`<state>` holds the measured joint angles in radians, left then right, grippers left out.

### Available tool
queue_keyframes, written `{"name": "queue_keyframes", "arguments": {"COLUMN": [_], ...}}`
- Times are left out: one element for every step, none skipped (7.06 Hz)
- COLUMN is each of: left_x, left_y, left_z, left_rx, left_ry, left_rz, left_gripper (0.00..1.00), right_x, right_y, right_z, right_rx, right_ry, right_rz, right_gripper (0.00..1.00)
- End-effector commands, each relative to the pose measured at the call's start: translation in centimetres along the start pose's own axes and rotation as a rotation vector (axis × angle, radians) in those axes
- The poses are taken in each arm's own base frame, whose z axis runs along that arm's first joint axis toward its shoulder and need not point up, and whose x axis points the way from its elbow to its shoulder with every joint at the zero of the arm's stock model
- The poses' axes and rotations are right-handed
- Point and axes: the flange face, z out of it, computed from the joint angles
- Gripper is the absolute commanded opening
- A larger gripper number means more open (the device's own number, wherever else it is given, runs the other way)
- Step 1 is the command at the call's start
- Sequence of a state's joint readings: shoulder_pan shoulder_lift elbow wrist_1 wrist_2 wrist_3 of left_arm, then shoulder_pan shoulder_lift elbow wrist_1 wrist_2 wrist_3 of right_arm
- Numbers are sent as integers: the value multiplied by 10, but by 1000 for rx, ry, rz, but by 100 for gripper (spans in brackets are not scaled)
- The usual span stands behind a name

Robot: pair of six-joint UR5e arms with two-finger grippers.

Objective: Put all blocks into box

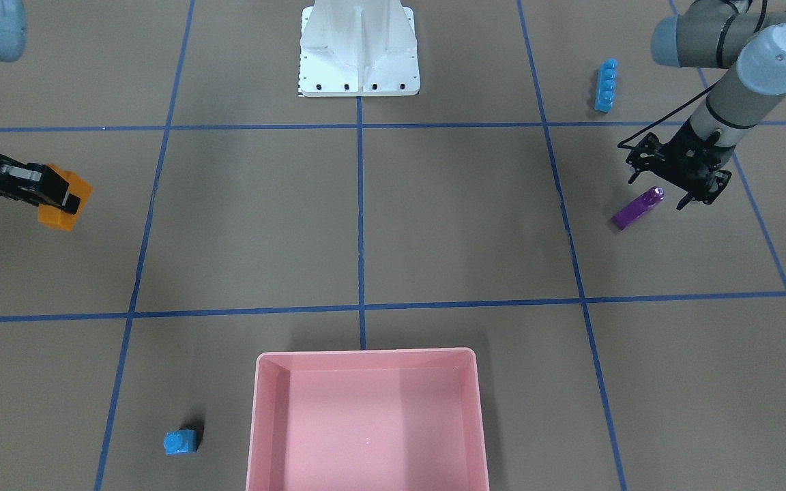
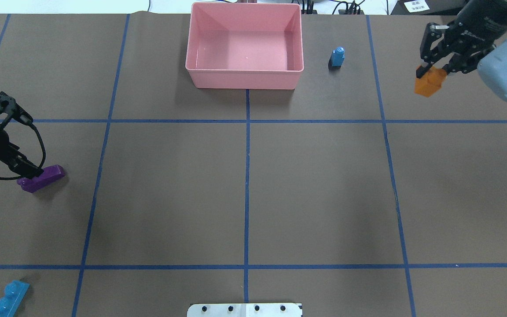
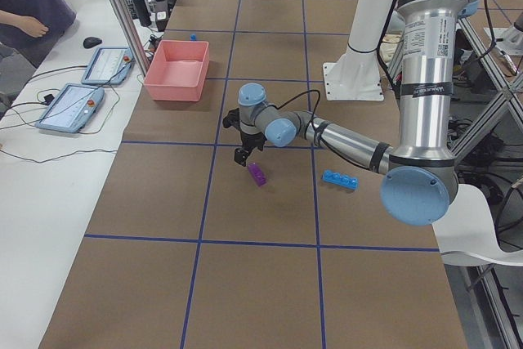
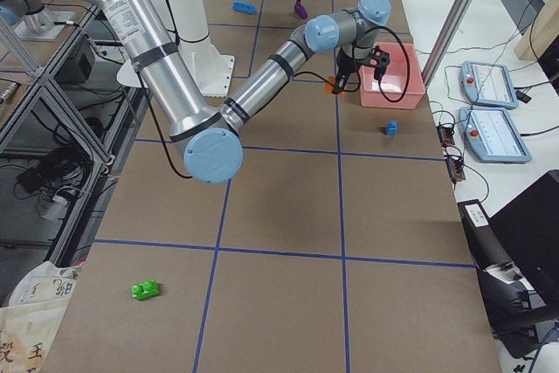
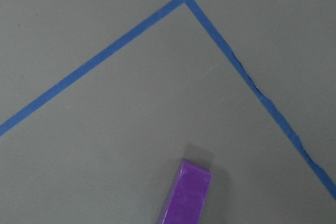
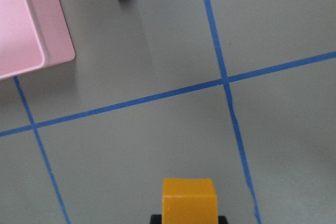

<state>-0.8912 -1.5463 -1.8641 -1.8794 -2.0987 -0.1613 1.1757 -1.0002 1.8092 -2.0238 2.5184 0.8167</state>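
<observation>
My right gripper (image 2: 429,72) is shut on the orange block (image 2: 430,83) and holds it above the table, to the right of the pink box (image 2: 244,79). The box has nothing in it. My left gripper (image 2: 27,174) is open, and hangs in the air near one end of the long purple block (image 2: 44,177), which lies on the table. The small light blue block (image 2: 337,57) stands just right of the box. The long light blue block (image 2: 9,299) lies at the near left. The green block (image 4: 145,289) lies far off on my right side.
The white robot base (image 1: 359,61) stands at the table's near middle edge. Blue tape lines (image 2: 247,176) divide the brown table into squares. Operator tablets (image 3: 86,87) lie on a side bench beyond the box.
</observation>
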Motion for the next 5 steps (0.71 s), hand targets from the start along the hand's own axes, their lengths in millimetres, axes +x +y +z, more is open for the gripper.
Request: {"name": "queue_keyframes", "arguments": {"left_x": [3, 2, -3, -1, 0], "left_y": [6, 9, 12, 14, 15], "left_z": [31, 46, 58, 64, 65], "left_rx": [-51, -49, -50, -55, -58], "left_ry": [-20, -13, -10, -6, -5], "left_rz": [38, 51, 54, 61, 62], "left_gripper": [99, 99, 99, 99, 99], "right_x": [-94, -138, -157, -179, -196], "right_y": [-13, -14, -28, -34, -38], "right_z": [11, 17, 20, 21, 18], "right_rx": [-21, -20, -10, -13, -14], "right_ry": [-13, -29, -46, -43, -41], "right_rz": [93, 124, 116, 137, 140], "right_gripper": [0, 0, 0, 0, 0]}}
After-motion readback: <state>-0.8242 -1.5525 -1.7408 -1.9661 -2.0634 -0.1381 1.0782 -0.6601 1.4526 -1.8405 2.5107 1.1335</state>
